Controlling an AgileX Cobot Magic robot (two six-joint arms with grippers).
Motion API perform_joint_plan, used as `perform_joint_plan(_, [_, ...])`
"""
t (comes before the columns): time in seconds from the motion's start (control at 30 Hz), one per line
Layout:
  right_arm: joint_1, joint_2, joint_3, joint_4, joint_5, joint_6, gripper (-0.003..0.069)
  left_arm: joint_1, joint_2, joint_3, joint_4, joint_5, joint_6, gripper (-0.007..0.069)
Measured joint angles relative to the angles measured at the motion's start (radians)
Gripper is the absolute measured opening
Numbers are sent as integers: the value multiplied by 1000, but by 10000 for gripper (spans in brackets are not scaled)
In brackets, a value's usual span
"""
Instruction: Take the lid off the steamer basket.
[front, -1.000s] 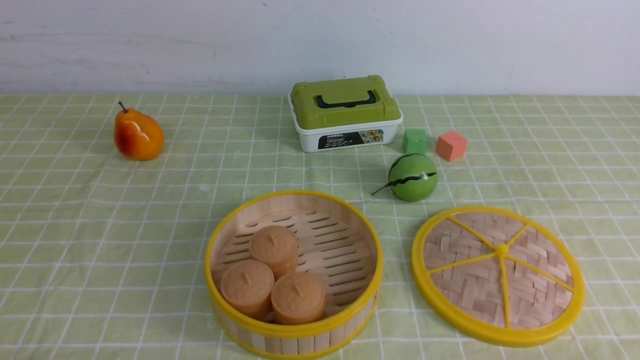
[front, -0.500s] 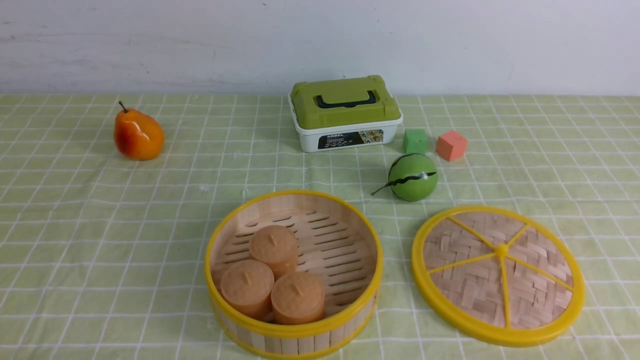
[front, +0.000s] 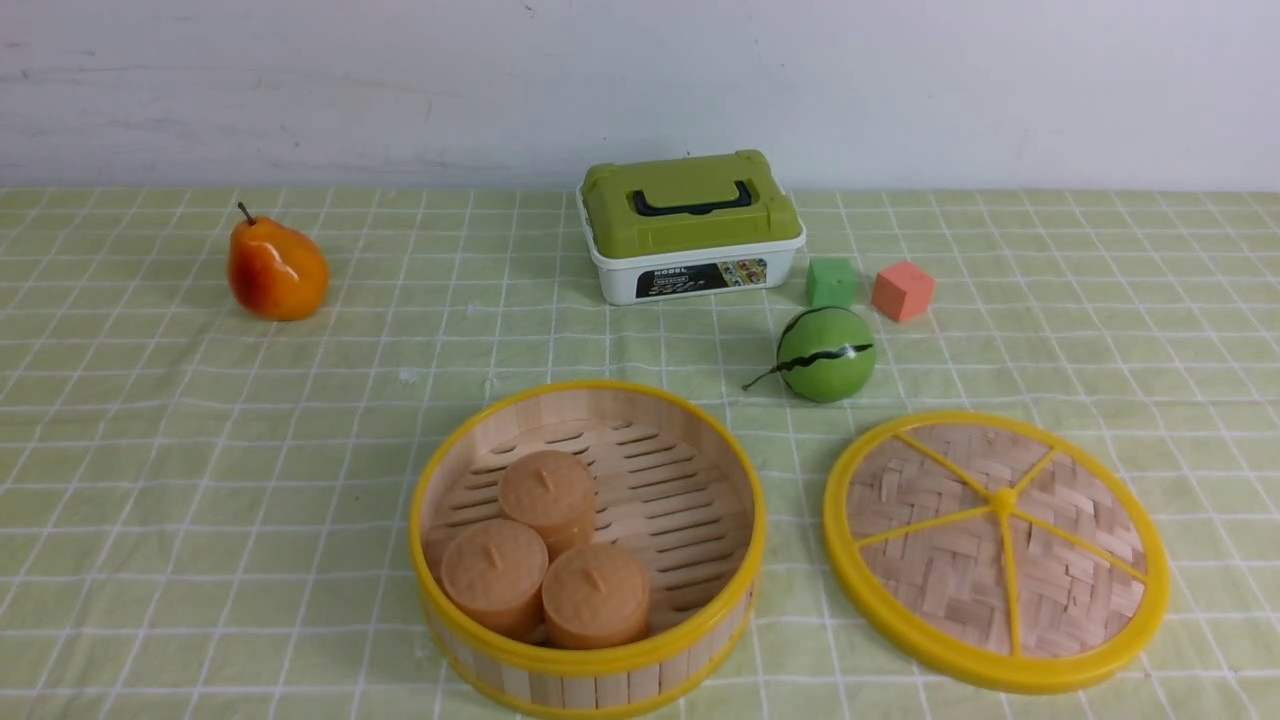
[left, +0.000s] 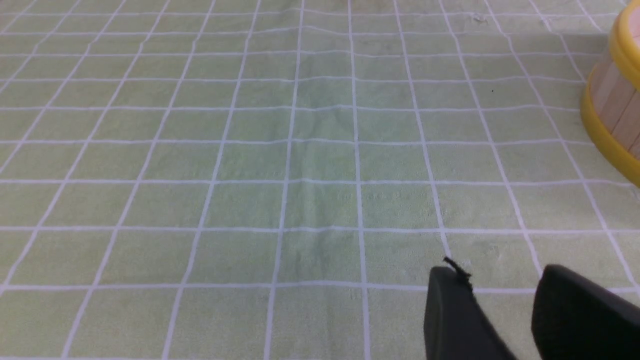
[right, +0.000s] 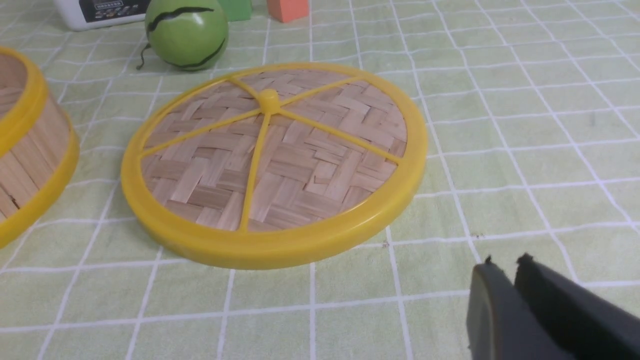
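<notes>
The steamer basket (front: 590, 668) stands uncovered at the front centre of the checked cloth, with three round orange cakes (front: 545, 545) inside. The lid (front: 1000, 550) lies flat on the cloth to its right, apart from it. Neither gripper shows in the front view. In the right wrist view my right gripper (right: 506, 262) hovers over bare cloth just short of the lid (right: 270, 160), its fingers almost together with nothing between them. My left gripper (left: 497, 272) is open and empty over bare cloth, with the basket wall (left: 612, 100) at the edge of its view.
At the back stand a white box with a green handled lid (front: 690, 225), a green cube (front: 832, 282) and an orange cube (front: 902, 290). A green striped ball (front: 825, 353) sits just behind the lid. A pear (front: 277, 268) stands at the far left.
</notes>
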Motion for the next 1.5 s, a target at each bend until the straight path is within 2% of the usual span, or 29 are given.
perform_joint_plan(1.5, [0, 0, 0, 0, 0, -1, 97, 0, 0, 0, 0, 0, 0, 239])
